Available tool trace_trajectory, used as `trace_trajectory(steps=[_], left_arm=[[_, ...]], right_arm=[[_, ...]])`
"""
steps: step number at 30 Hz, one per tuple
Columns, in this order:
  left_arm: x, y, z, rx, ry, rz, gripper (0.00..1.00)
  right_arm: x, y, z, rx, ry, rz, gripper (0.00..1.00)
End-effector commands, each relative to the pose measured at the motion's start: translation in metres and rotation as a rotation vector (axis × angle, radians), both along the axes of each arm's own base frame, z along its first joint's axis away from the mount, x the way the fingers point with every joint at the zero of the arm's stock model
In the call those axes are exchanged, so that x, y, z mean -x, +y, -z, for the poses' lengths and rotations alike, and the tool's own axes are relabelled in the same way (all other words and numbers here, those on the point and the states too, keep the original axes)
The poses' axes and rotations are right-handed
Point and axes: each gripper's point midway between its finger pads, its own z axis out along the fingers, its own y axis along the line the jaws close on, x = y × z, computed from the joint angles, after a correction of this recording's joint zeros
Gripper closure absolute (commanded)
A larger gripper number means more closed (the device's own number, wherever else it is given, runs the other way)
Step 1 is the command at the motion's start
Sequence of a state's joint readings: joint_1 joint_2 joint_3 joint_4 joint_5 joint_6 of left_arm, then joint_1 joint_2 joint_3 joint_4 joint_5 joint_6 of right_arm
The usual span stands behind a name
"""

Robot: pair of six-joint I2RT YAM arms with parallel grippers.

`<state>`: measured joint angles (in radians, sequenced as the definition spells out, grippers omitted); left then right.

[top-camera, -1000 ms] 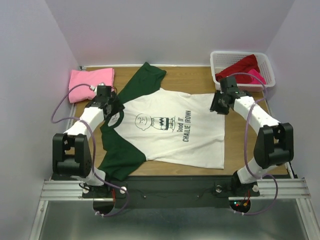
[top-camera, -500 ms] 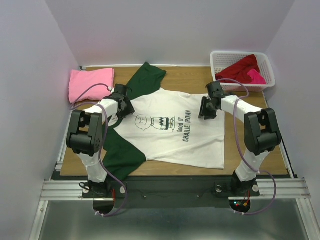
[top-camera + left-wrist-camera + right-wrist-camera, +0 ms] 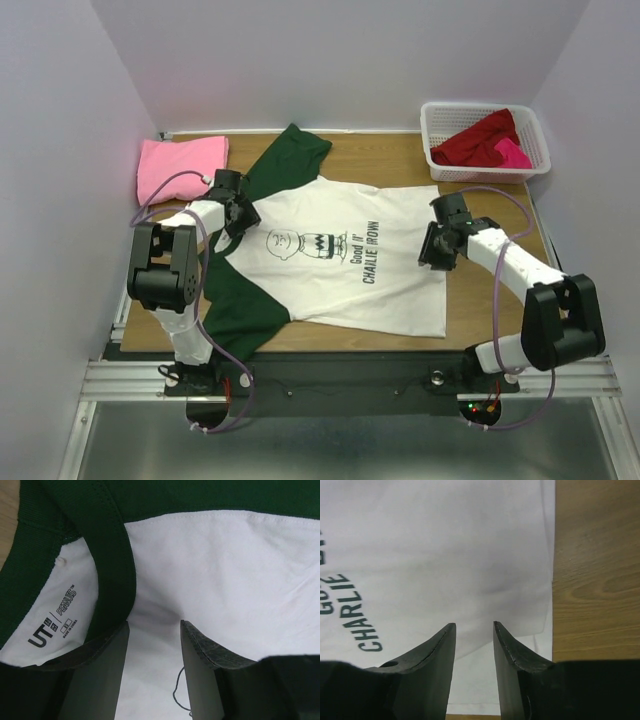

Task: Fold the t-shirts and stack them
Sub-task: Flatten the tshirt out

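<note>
We read this as a robotics lab test cell, not a home. Plain white walls [image 3: 340, 60] box in a small wooden tabletop [image 3: 380, 160] on three sides. The left arm [image 3: 165, 270] and right arm [image 3: 515, 260] are bolted to an aluminium rail [image 3: 570, 378] at the near edge. The laundry looks staged: white t-shirt [image 3: 330, 280] spread flat, pink t-shirt [image 3: 180, 160] folded in a corner, and red t-shirts [image 3: 480, 140] in a white basket [image 3: 431, 130].

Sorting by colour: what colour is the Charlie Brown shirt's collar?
Dark green collar; left wrist view shows it best.
</note>
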<state>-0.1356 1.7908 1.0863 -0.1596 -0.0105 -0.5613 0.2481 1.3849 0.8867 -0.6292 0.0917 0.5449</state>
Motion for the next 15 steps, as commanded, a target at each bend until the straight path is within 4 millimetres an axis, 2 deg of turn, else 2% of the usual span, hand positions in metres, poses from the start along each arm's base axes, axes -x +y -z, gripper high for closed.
trace_trajectory(steps=[1, 5, 6, 9, 10, 13, 15], left_arm=[[0.016, 0.026, 0.020, -0.013, 0.063, -0.054, 0.43], [0.020, 0.040, 0.022, -0.011, 0.065, -0.089, 0.43], [0.022, 0.042, 0.022, -0.005, 0.067, -0.092, 0.43], [0.022, 0.052, 0.021, 0.001, 0.059, -0.125, 0.43], [0.021, 0.045, 0.017, 0.032, 0.051, -0.104, 0.43], [0.016, 0.039, 0.001, 0.064, 0.013, -0.086, 0.43], [0.010, 0.035, -0.026, 0.085, -0.053, -0.073, 0.41]], right_arm=[[0.005, 0.000, 0.026, -0.002, 0.069, 0.029, 0.59], [-0.019, 0.003, 0.032, 0.005, 0.039, 0.020, 0.60], [-0.031, 0.006, 0.028, 0.006, 0.015, 0.015, 0.60], [-0.055, 0.005, 0.038, 0.046, 0.015, -0.004, 0.60], [-0.070, 0.006, 0.041, 0.062, 0.012, -0.010, 0.60], [-0.096, -0.002, 0.036, 0.129, -0.023, -0.018, 0.60], [-0.115, -0.002, 0.018, 0.142, -0.078, -0.028, 0.60]])
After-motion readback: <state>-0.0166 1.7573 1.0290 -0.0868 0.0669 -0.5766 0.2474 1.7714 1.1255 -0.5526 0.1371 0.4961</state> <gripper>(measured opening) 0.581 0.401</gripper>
